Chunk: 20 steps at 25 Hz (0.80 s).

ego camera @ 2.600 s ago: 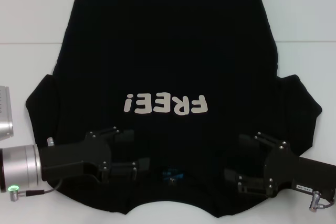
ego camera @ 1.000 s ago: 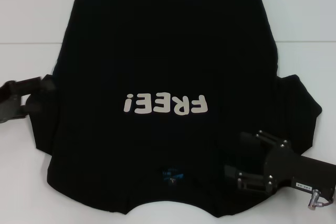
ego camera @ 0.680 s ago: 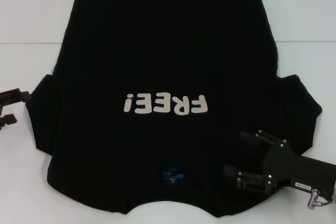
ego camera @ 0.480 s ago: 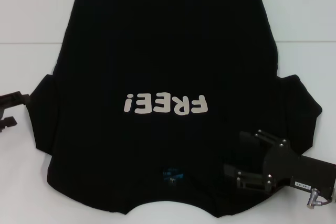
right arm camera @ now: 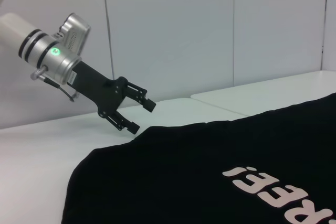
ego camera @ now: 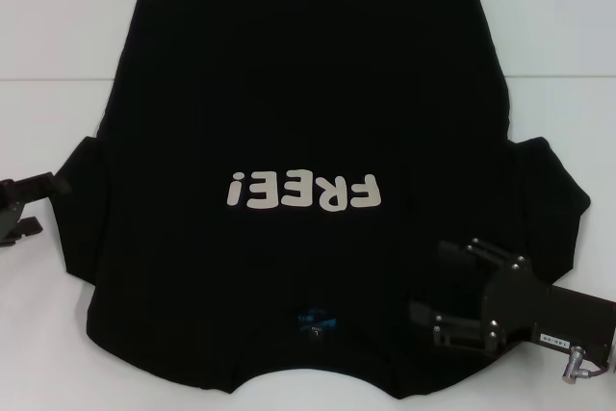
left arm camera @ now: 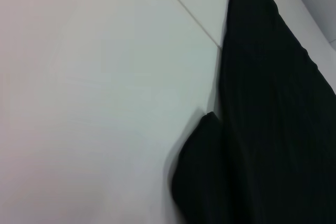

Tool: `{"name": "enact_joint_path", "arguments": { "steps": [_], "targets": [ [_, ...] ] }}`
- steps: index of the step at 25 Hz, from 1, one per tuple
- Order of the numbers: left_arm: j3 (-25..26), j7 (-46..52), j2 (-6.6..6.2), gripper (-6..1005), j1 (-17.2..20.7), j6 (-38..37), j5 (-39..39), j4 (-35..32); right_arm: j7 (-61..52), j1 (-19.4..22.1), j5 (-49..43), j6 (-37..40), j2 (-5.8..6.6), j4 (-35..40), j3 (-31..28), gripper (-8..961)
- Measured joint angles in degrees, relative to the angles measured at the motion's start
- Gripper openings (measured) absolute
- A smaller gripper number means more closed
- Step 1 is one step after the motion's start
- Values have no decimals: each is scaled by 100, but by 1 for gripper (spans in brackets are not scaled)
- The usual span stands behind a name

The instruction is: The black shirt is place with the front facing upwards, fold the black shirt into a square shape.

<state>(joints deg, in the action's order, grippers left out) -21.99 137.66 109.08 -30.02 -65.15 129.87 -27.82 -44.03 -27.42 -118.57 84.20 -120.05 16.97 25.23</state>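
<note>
Sleeve fold pending: open left gripper (ego camera: 37, 201) at nine o'clock beside the large black cloth T-shirt's (ego camera: 308, 74) sleeve must close on it; open right gripper (ego camera: 430, 286) hovers at five o'clock.

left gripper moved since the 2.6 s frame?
Yes. The left gripper has left the black shirt near the collar and gone out to the robot's left, now open beside the left sleeve. The right gripper stays put.

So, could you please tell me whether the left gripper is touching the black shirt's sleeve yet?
Cannot tell. In the right wrist view the left gripper, fingers open, sits at the black shirt sleeve edge, its lower fingertip meeting the cloth outline; no clear gap or contact shows.
</note>
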Motion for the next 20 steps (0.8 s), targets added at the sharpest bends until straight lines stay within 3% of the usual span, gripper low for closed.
{"name": "enact_joint_path", "arguments": {
  "steps": [20],
  "targets": [
    [1,-124,175,862,-155,154,-5,146,0,21,0,39,0,-2,-1,929]
  ]
}}
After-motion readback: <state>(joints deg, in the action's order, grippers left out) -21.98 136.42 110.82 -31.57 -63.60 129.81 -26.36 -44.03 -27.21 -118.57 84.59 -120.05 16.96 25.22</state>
